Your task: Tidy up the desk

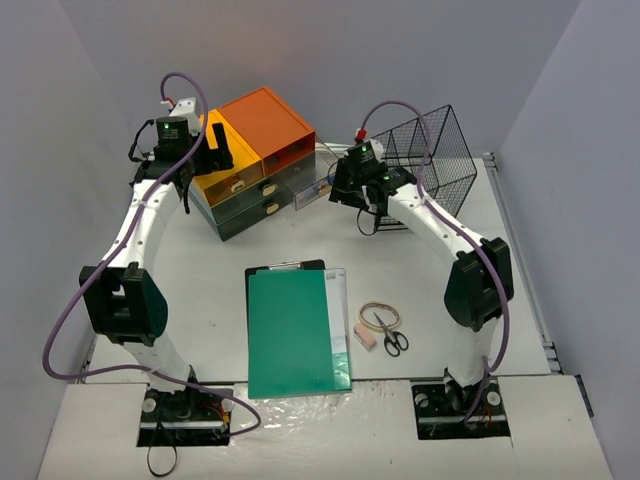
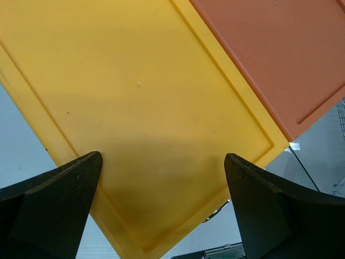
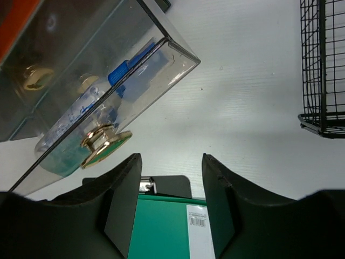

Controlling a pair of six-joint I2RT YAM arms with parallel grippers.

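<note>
The white desk (image 1: pixel 200 290) holds a green notebook (image 1: pixel 297 332) on a black clipboard, a rubber band (image 1: pixel 379 315), black-handled scissors (image 1: pixel 391 337) and a pink eraser (image 1: pixel 366 338). My left gripper (image 1: pixel 218 150) hangs open and empty over the yellow top (image 2: pixel 140 97) of the drawer unit; in the left wrist view the gripper (image 2: pixel 163 178) has nothing between its jaws. My right gripper (image 1: pixel 346 196) is open and empty beside a pulled-out clear drawer (image 3: pixel 102 81) with a gold knob (image 3: pixel 102 143). The drawer holds blue items. In the right wrist view the gripper (image 3: pixel 171 162) is above the desk (image 3: pixel 242 108).
The drawer unit (image 1: pixel 255 160) has yellow and orange tops and stands at the back left. A black wire basket (image 1: pixel 430 160) stands at the back right, close to my right arm; it also shows in the right wrist view (image 3: pixel 322 65). A metal rail runs along the right edge.
</note>
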